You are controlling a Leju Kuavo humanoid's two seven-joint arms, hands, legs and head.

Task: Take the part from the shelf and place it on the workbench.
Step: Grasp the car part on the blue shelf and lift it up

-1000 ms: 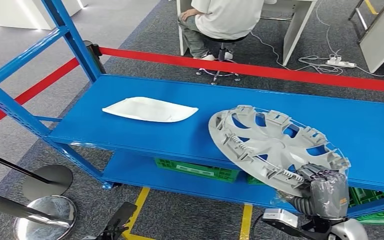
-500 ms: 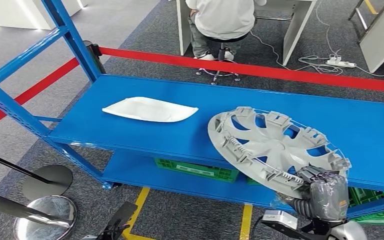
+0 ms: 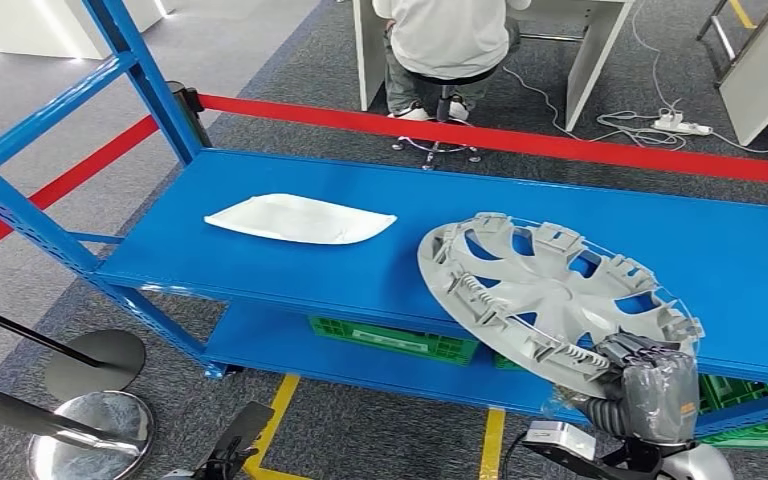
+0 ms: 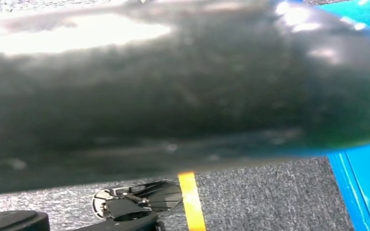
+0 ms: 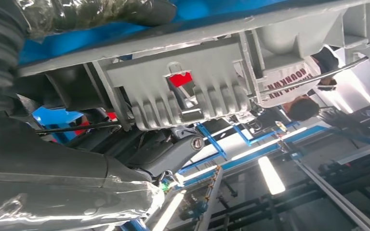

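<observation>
A grey plastic hubcap (image 3: 550,295) lies inner side up at the front right of the blue shelf (image 3: 360,260), tilted, with its near rim past the shelf's front edge. My right hand (image 3: 650,385), wrapped in clear film, grips that near rim from below. In the right wrist view the hubcap's ribbed rim (image 5: 183,91) runs across the picture, with my hand (image 5: 53,178) beside it. A flat white part (image 3: 298,218) rests further left on the same shelf board.
Green crates (image 3: 395,340) sit on the lower shelf level. A red barrier tape (image 3: 520,138) runs behind the shelf, and a person (image 3: 445,40) sits on a stool beyond it. Round stanchion bases (image 3: 95,360) stand on the floor at the left.
The hubcap and my right hand have barely shifted. The seated person at the back has turned a little on the stool.
</observation>
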